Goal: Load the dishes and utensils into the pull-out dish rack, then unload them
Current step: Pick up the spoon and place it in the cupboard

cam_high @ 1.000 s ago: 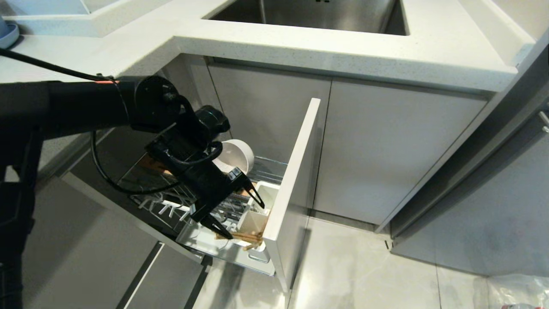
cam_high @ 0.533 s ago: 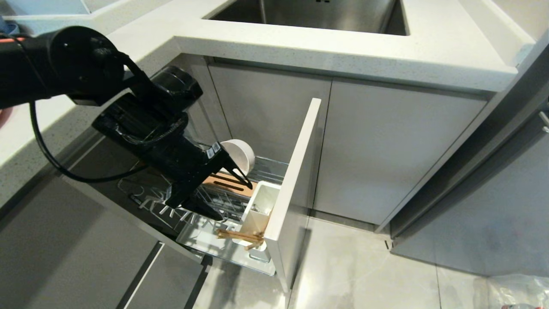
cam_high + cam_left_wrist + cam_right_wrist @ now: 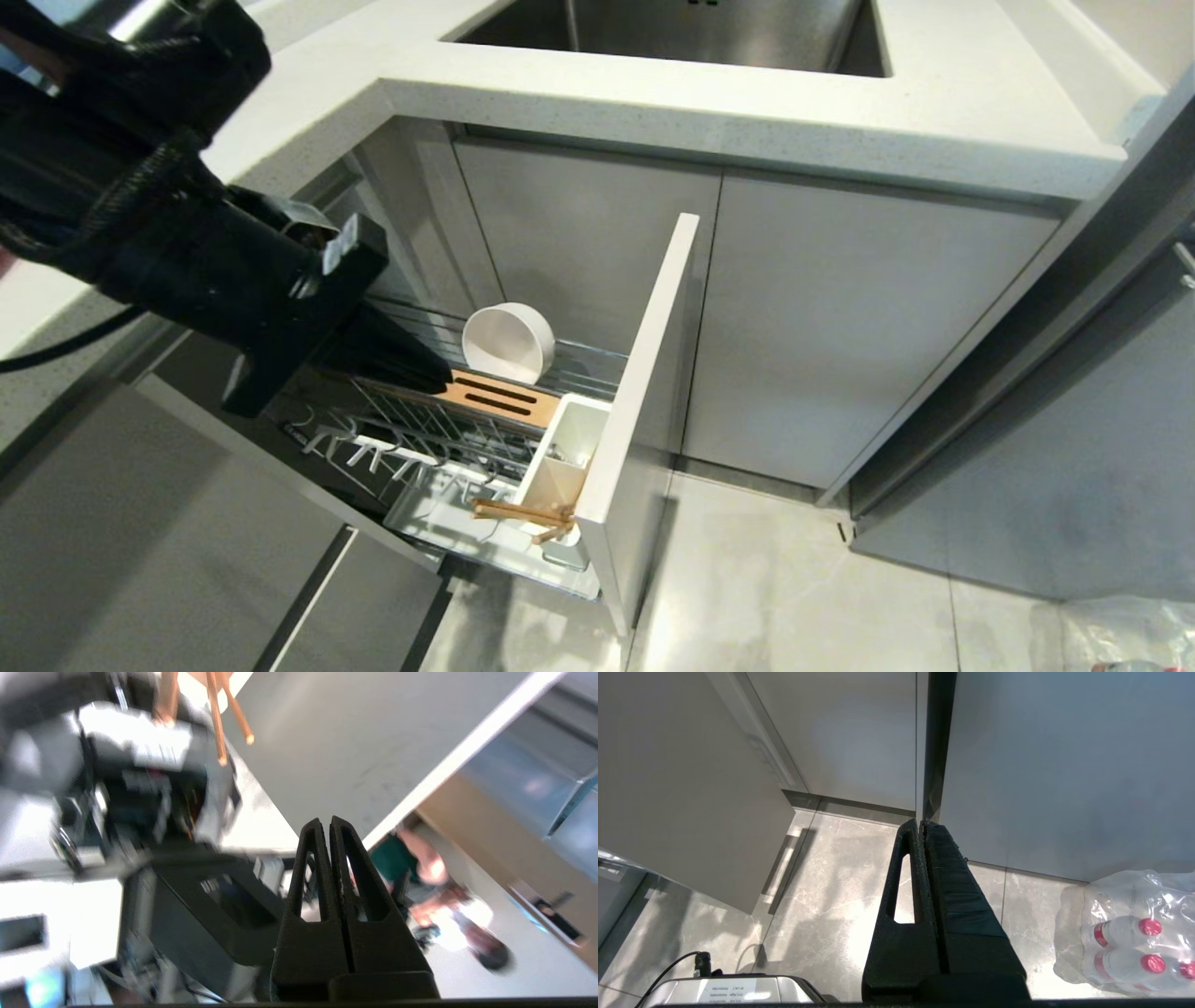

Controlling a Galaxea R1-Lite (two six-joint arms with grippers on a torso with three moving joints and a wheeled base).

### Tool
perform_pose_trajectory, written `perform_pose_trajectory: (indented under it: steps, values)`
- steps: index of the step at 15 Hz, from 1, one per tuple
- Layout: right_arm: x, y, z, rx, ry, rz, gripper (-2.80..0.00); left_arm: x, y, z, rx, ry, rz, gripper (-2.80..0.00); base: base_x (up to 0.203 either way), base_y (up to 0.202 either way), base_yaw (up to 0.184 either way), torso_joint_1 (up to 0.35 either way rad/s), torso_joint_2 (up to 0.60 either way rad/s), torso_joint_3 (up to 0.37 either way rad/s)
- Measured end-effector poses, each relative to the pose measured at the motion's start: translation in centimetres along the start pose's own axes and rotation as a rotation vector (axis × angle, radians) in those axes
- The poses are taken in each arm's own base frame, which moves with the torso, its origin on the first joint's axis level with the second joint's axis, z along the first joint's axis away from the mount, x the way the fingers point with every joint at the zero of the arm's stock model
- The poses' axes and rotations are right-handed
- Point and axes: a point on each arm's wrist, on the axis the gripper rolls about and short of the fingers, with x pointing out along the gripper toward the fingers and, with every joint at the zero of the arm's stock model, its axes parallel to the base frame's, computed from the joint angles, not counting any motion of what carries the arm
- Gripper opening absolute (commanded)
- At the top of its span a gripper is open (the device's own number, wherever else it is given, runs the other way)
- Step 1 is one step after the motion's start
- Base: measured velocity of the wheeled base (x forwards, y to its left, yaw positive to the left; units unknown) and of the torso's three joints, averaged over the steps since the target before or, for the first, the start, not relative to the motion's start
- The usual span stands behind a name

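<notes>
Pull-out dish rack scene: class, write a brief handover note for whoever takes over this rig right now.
Left gripper: shut, empty, raised above the pull-out dish rack.
Right gripper: shut, empty, parked low over the floor.
Bowl: on its side at the rack's back.
Chopsticks: in the white utensil cup, ends sticking out.
Spoon: not visible.
Done: bowl and chopsticks loaded.
Left: confirm the spoon, then unload everything.
</notes>
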Motion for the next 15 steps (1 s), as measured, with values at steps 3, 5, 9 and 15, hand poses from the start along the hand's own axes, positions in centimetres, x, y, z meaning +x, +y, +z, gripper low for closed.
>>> perform_pose_trajectory:
  steps: [3,5,9,15]
  values:
    - [0.0,0.0,0.0,0.000,0.000,0.000,-2.80,-4.1,0.1,-1.6,0.073,-0.186,-0.052,-2.80,0.000,0.000,0.000,0.000,0.00,0.000]
    - [0.0,0.0,0.0,0.000,0.000,0.000,-2.80,-6.8,0.5,-2.3,0.108,-0.354,-0.060,-2.80,0.000,0.000,0.000,0.000,0.00,0.000]
    - [0.0,0.0,0.0,0.000,0.000,0.000,-2.80,-10.8,1.7,-2.4,0.065,-0.667,-0.042,-2.80,0.000,0.000,0.000,0.000,0.00,0.000]
    - [0.0,0.0,0.0,0.000,0.000,0.000,-2.80,-15.8,5.0,-3.2,-0.137,-1.031,0.086,-2.80,0.000,0.000,0.000,0.000,0.00,0.000]
